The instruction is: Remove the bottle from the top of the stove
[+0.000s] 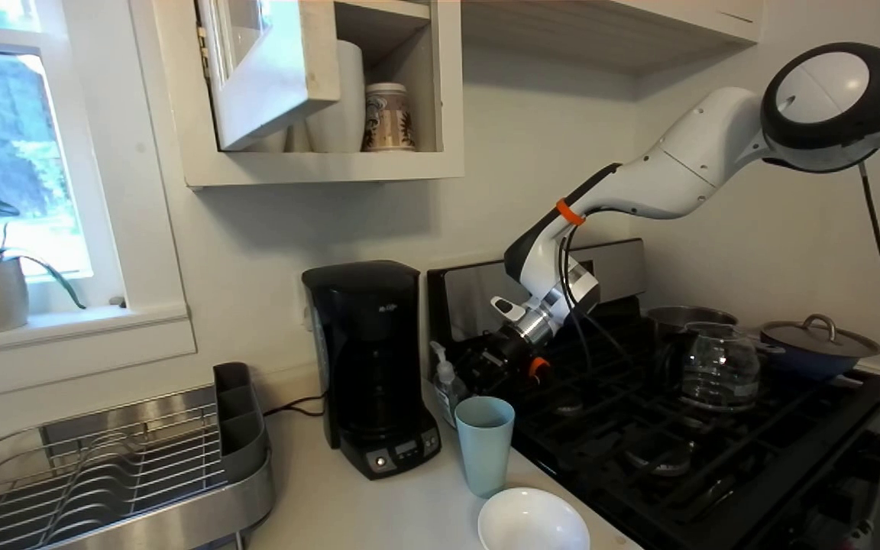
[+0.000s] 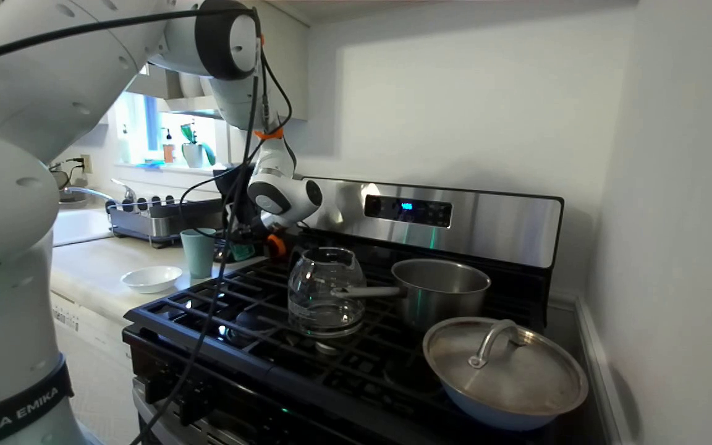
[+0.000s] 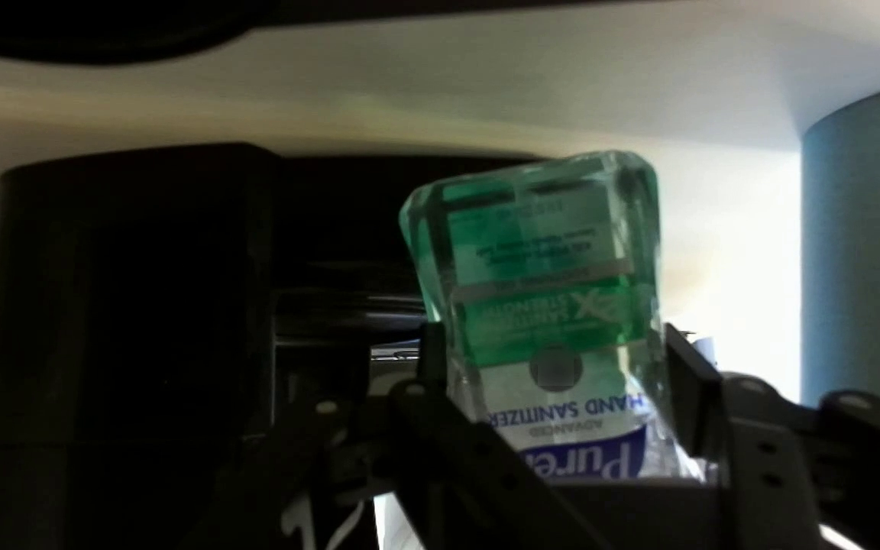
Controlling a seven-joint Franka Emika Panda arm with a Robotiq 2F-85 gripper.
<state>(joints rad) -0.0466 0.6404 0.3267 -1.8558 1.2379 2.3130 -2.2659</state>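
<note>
"What's nearest?"

"A white bowl (image 1: 533, 525), then the light blue cup (image 1: 484, 451), on the table (image 1: 348, 504). Beyond it, left of the stove (image 1: 661, 458), the fingers (image 3: 692, 370) clasp the bottle (image 3: 547, 313) by both sides."

"How to finish the removal?"

"Steer clear of the cup, square the base, settle it gently, then let go."

"Which way does it point?"

"Top up, long axis nearly upright, leaning slightly left; table contact I can't judge."

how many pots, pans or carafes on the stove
3: in an exterior view, a glass carafe is near the middle of the stove, a steel saucepan right of it, a lidded blue pan farther right. A small one might be hidden behind the arm.
</note>
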